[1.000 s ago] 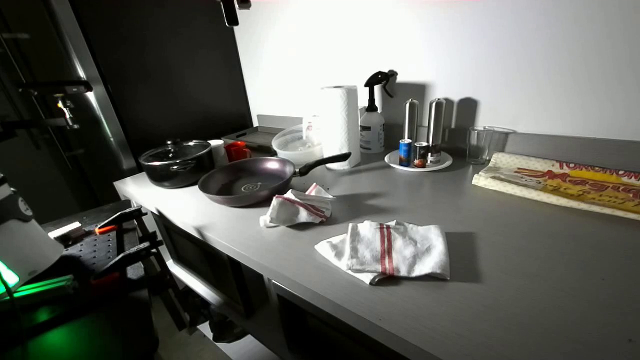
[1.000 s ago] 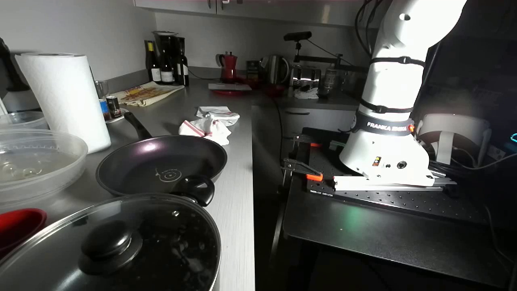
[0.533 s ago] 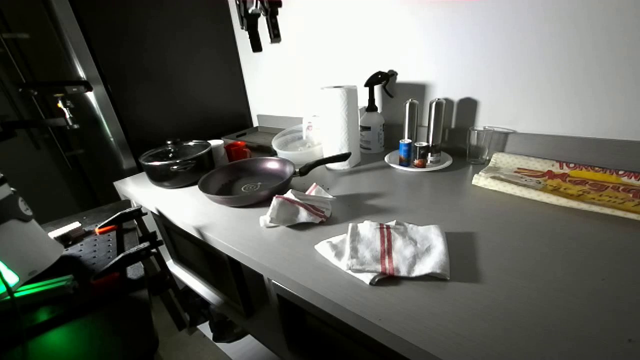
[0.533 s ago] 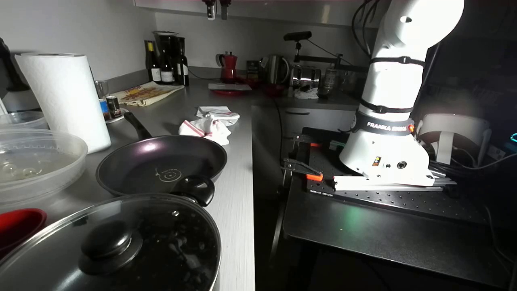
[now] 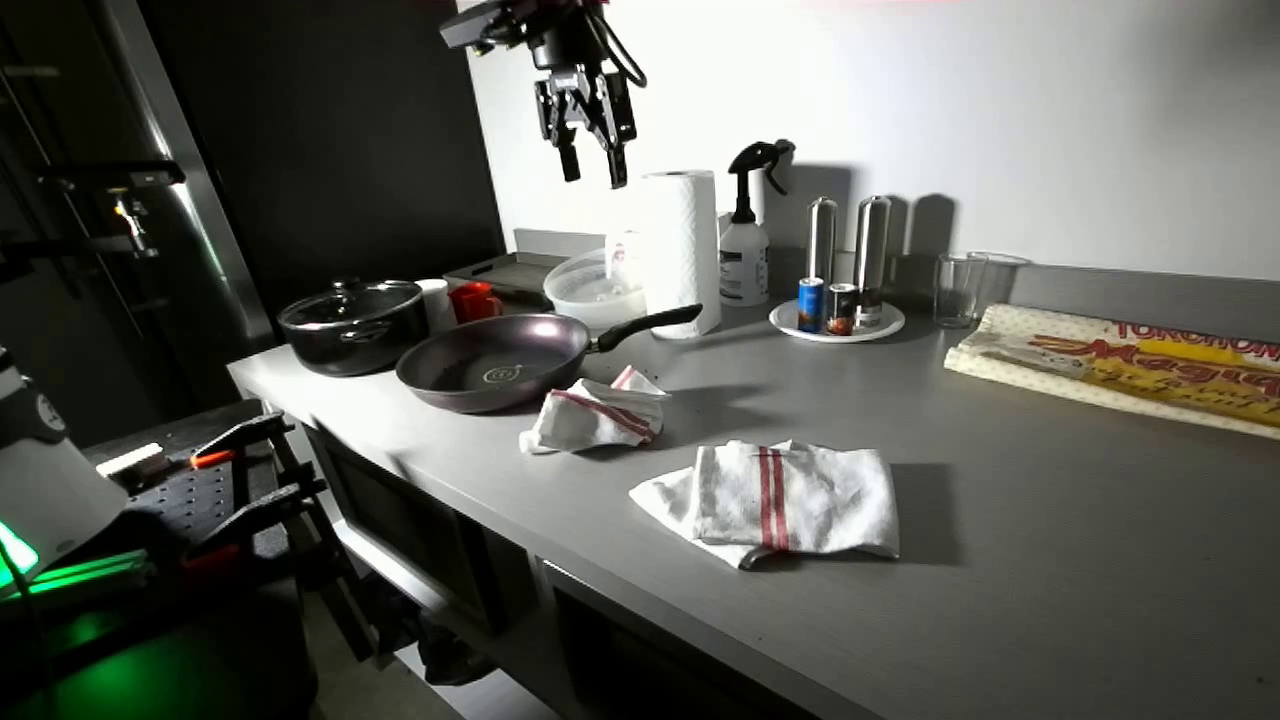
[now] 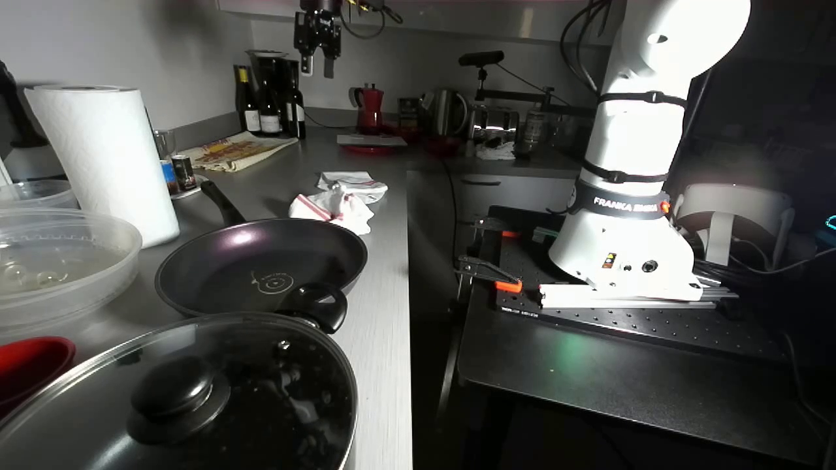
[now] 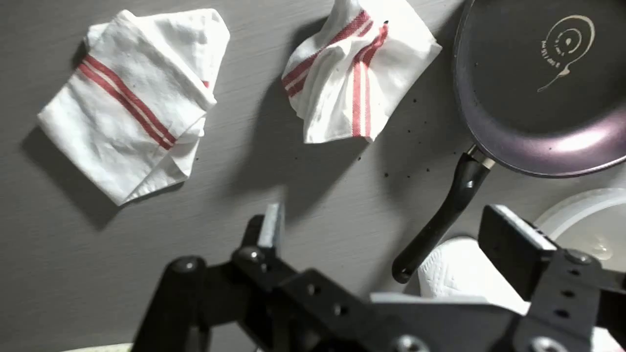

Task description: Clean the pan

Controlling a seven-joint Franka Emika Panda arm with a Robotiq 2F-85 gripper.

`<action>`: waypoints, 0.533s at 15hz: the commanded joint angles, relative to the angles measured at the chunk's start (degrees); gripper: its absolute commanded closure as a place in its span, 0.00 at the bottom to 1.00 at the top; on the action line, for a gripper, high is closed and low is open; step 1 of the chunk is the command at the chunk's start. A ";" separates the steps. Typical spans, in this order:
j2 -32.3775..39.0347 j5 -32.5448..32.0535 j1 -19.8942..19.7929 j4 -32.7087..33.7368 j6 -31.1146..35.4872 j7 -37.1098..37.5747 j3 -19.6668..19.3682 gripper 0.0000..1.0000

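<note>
The pan (image 5: 455, 368) lies flat and upright on the counter, its handle pointing toward the paper towel roll. It also shows in another exterior view (image 6: 225, 277) and partly in the wrist view (image 7: 508, 98). A crumpled white cloth with red stripes (image 5: 595, 418) lies beside the pan; it also shows in the wrist view (image 7: 342, 83). A folded striped cloth (image 5: 825, 500) lies farther along the counter, also in the wrist view (image 7: 127, 112). My gripper (image 5: 594, 176) is open and empty, high above the counter. In the wrist view its fingers (image 7: 395, 227) stand wide apart.
A lidded black pot (image 5: 352, 330), red cup (image 5: 474, 302) and clear plastic bowl (image 5: 595, 290) stand round the pan. The paper towel roll (image 5: 682, 255) stands by the handle tip. A spray bottle (image 5: 744, 262) and white plate (image 5: 785, 325) stand behind. Dark crumbs (image 7: 386, 174) dot the counter.
My gripper has come down into view from the top edge in both exterior views and moved across above the counter. The pan and both cloths have not moved.
</note>
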 commanded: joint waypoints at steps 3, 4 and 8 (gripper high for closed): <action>7.89 9.76 -0.96 1.56 6.21 -5.25 3.03 0.00; 8.85 10.68 -1.11 1.39 7.02 -5.52 3.62 0.00; 11.63 12.10 -1.12 -0.69 10.23 -3.52 5.49 0.00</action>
